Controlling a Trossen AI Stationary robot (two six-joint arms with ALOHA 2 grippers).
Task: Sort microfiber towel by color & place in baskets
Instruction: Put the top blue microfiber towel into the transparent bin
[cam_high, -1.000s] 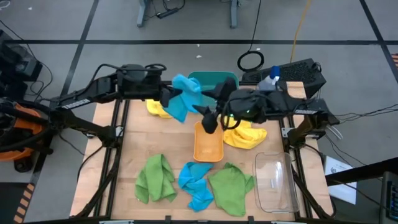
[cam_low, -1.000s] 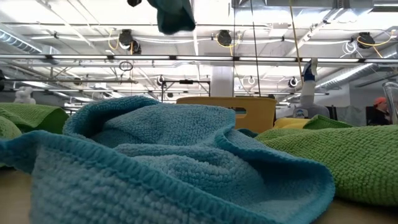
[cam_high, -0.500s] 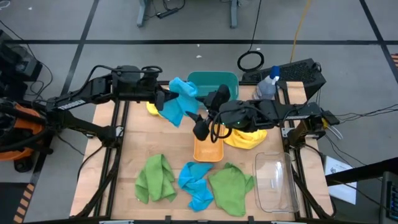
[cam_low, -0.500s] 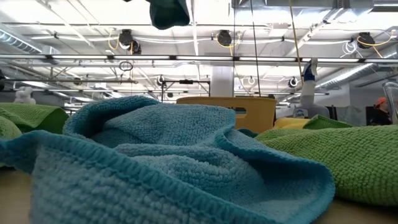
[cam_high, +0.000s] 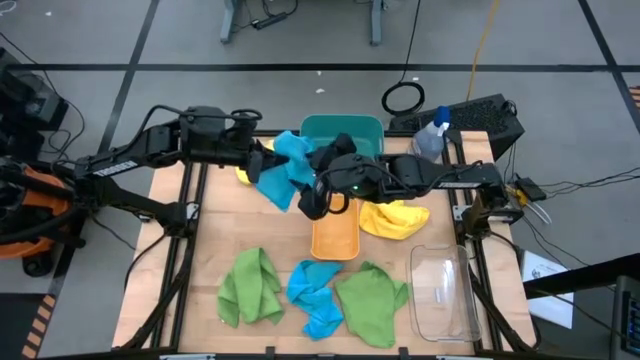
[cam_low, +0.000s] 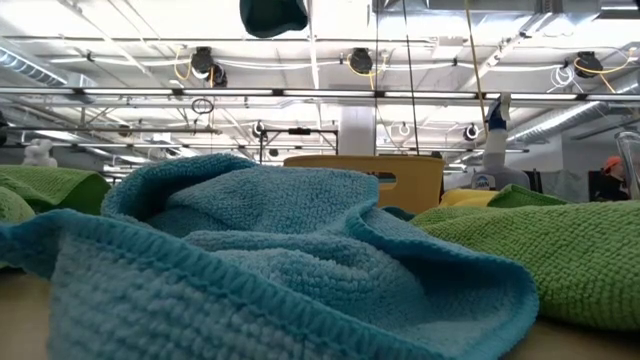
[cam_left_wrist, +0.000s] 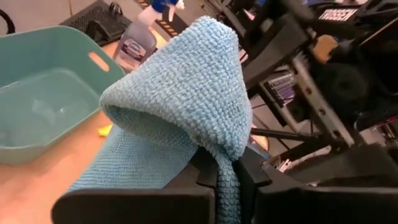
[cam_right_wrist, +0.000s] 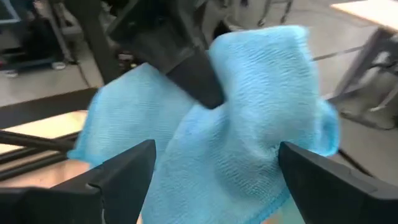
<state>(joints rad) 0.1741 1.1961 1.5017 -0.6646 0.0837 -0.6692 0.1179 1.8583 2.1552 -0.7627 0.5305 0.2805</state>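
Observation:
My left gripper (cam_high: 266, 167) (cam_left_wrist: 225, 182) is shut on a bright blue towel (cam_high: 287, 172) in the air beside the teal basket (cam_high: 343, 134). My right gripper (cam_high: 312, 200) (cam_right_wrist: 214, 186) is open just right of that towel, with a finger on either side of its hanging part (cam_right_wrist: 249, 130); I see no touch. On the table lie a second blue towel (cam_high: 314, 295) (cam_low: 280, 260), two green towels (cam_high: 250, 286) (cam_high: 371, 303) and two yellow ones (cam_high: 394, 218) (cam_high: 244, 176). The orange basket (cam_high: 335, 236) and the clear basket (cam_high: 443, 296) stand nearer. My left gripper pinches a bunched fold of the blue towel (cam_left_wrist: 219, 163) between its two fingers, coming level from the table's left. The towel is lifted clear. It humps up over the fingers (cam_left_wrist: 205, 74) and hangs slack below them (cam_high: 280, 192).
A clear spray bottle with a blue top (cam_high: 431, 134) stands at the far right corner, next to the teal basket. The two arms nearly meet over the orange basket's far end. Bare wood shows along the left side (cam_high: 215, 225).
My right gripper has moved toward the table's left, up to the held blue towel, staying open. My left gripper has raised the towel a little; its hanging end has climbed in the low view.

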